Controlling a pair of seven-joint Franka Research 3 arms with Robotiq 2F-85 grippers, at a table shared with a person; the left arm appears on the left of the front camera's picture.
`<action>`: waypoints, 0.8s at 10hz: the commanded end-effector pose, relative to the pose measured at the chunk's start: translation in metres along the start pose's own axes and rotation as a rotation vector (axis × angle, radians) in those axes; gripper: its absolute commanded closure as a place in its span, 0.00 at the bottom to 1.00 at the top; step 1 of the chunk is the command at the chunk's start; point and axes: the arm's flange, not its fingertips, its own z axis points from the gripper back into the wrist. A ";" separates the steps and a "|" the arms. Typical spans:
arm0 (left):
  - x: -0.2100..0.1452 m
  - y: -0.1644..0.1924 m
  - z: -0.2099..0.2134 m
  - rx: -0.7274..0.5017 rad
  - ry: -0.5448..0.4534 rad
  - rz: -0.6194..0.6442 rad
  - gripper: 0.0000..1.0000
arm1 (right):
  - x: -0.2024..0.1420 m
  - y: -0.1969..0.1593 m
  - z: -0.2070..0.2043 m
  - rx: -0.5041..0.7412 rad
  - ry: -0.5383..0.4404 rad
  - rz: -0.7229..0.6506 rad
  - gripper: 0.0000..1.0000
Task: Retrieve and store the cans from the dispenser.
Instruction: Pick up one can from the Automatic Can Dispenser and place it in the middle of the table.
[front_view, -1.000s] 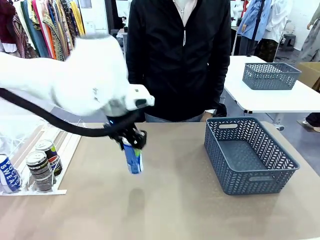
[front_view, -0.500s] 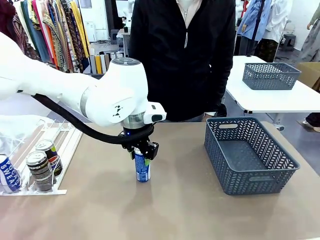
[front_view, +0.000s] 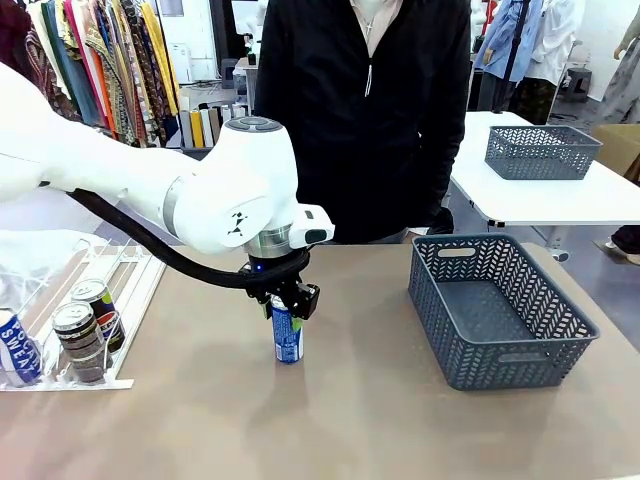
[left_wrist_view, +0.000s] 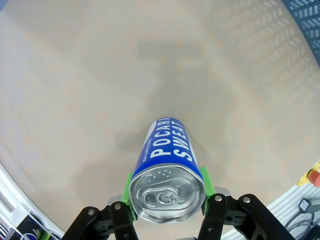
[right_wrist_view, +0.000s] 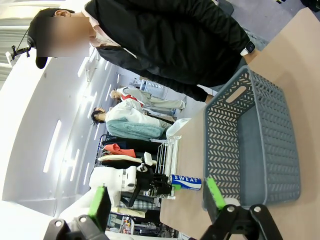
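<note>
The left gripper (front_view: 283, 303) is clamped on a blue can (front_view: 287, 342), upright on the bench (front_view: 360, 425); the right gripper (right_wrist_view: 156, 194) stands apart.

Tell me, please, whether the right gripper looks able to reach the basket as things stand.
Probably yes: the right gripper is open, and the basket lies just ahead with nothing between.

Left arm (front_view: 200, 190), left-centre of the front frame: white rounded shells, grey joint ring, small black marks, thick black cable (front_view: 130, 245) slung underneath. Left gripper (left_wrist_view: 166, 181), bottom edge of its wrist frame: black links, silver screws, green pads. Right gripper (right_wrist_view: 156, 197): same build. Person (front_view: 365, 110), top centre: black zip jacket.
</note>
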 end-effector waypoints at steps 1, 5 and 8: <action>0.000 -0.002 0.004 0.014 -0.031 0.003 0.00 | 0.003 0.003 0.000 0.016 -0.008 0.006 0.00; -0.017 0.010 0.076 -0.019 -0.122 0.018 0.00 | 0.003 0.003 0.000 0.016 -0.008 0.006 0.00; -0.059 0.077 0.184 -0.246 -0.187 0.048 0.00 | 0.003 0.003 0.000 0.016 -0.008 0.006 0.00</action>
